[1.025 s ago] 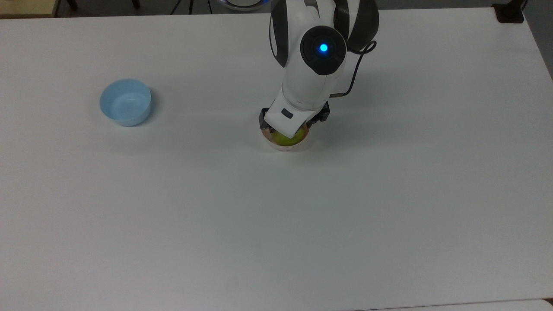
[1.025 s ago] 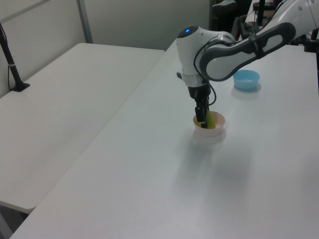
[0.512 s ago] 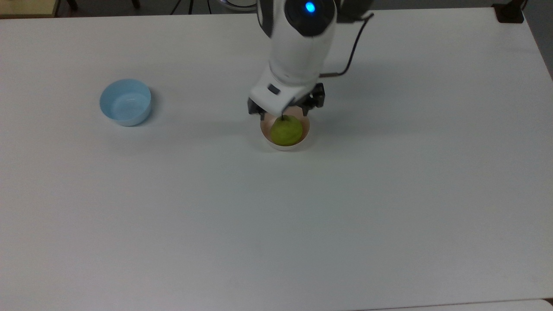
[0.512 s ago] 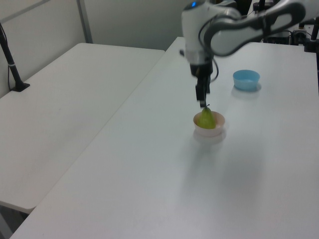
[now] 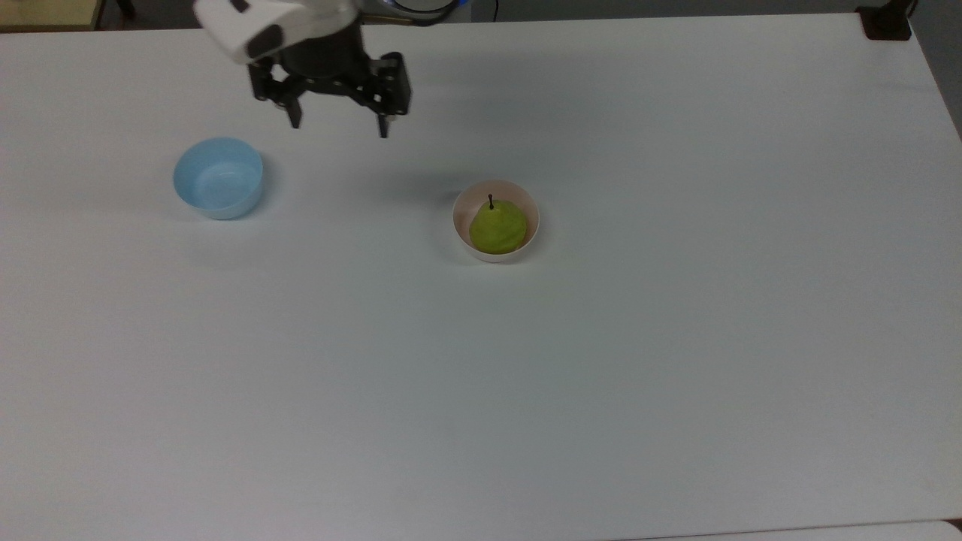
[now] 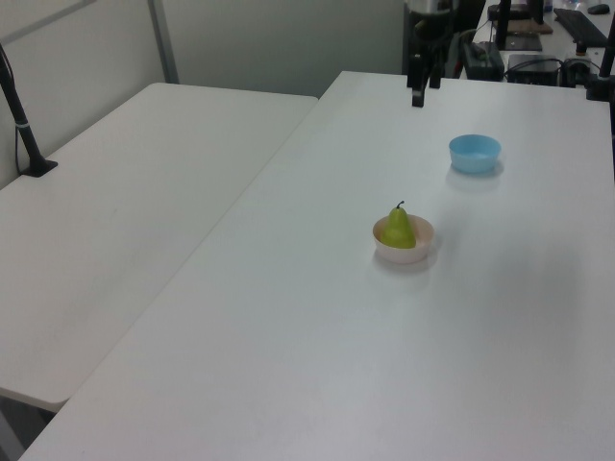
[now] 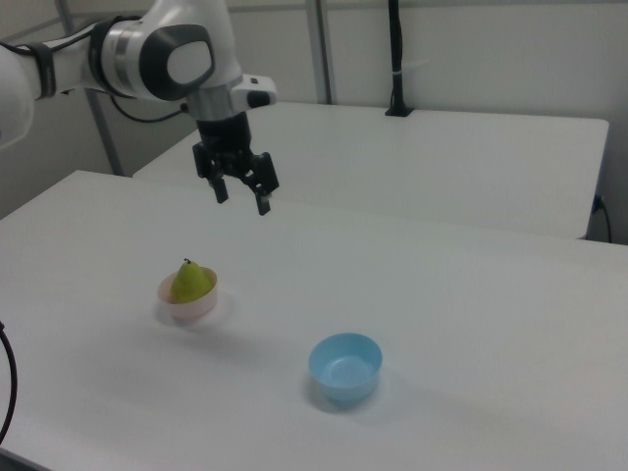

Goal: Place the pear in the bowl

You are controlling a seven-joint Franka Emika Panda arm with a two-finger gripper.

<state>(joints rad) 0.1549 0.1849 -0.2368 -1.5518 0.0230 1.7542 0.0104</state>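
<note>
A: Status of the pear (image 5: 497,228)?

B: Upright inside the pink bowl (image 5: 528,239), stem up, mid-bench (image 5: 676,338). Placement appears complete.

A: And the end effector (image 5: 337,126)?

B: Fingers spread, empty, raised clear near the top view's top edge, left of centre, beside the blue bowl (image 5: 218,179).

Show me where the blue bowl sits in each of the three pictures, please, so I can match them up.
Top view: the blue bowl is on the top view's left, left of the pink bowl holding the pear.
Left view: the blue bowl is up and to the right of the pink bowl.
Right view: the blue bowl is low and central, right of the pink bowl.
Shared landmark: the pink bowl with the pear.
</note>
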